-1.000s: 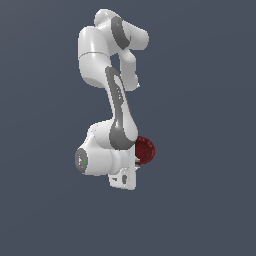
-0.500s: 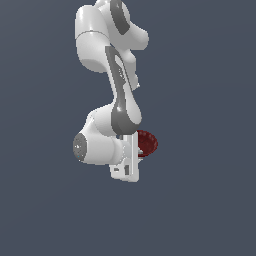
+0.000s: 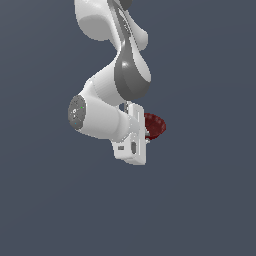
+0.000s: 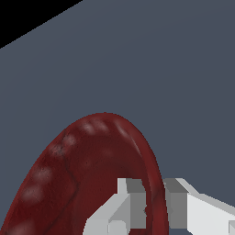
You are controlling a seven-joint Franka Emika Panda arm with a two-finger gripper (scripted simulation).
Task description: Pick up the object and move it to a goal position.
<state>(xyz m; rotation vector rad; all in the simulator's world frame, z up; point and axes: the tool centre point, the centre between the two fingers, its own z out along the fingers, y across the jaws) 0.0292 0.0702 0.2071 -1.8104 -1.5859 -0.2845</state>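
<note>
The object (image 3: 155, 126) is a small dark red bowl, tilted on its side and sticking out on the exterior view's right of the white hand. In the wrist view the object (image 4: 87, 170) fills the lower part of the picture, its rim running between the two white fingers. My gripper (image 4: 153, 204) is shut on that rim, one finger (image 4: 126, 202) inside the bowl and the other finger (image 4: 183, 202) outside it. In the exterior view the gripper (image 3: 146, 131) is mostly hidden behind the hand, and the bowl hangs in the air over the grey ground.
The white and grey arm (image 3: 125, 60) rises from the hand to the top of the exterior view. A flat grey surface (image 4: 151, 69) lies behind the bowl, with a black edge region (image 4: 23, 18) at one corner.
The arm with the bowl has come nearer and looms larger in the exterior view. The bowl stays gripped at the same side of the hand.
</note>
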